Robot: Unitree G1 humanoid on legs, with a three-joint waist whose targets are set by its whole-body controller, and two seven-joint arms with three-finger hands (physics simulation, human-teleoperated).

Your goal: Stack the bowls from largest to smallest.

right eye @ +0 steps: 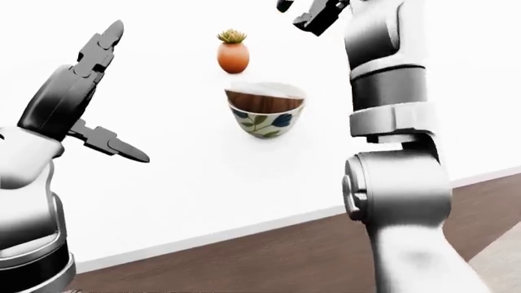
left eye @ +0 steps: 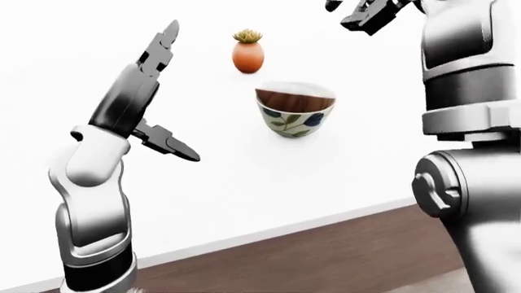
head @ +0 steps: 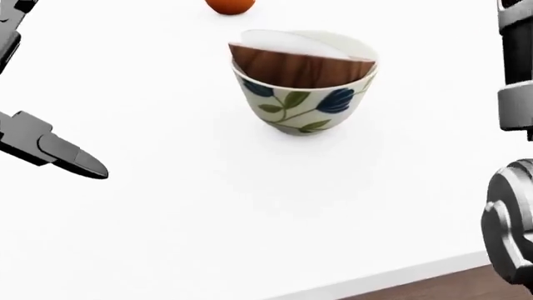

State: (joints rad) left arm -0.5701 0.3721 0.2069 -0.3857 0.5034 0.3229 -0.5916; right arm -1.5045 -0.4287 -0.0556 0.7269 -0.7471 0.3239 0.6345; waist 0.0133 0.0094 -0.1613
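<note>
- The floral bowl (head: 302, 106) stands on the white desk (head: 208, 206), a white bowl (head: 308, 45) tilted inside it.
- Far behind is an orange pot (left eye: 247, 56).
- Right hand (left eye: 366, 11) is raised, empty, fingers spread.
- Left hand (left eye: 154, 91) is spread, left of the bowls.

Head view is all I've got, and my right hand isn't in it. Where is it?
Observer: The right hand is raised near the top of the left-eye view, above and right of the floral bowl, holding nothing.
Operator: What's that orange thing cut off at my top edge?
Observer: A small orange pot with a green plant in it, standing apart from the bowl.
Operator: And the left hand? I only see one dark fingertip.
Observer: The left hand is open, one finger pointing up and another angled down, well left of the bowl.
</note>
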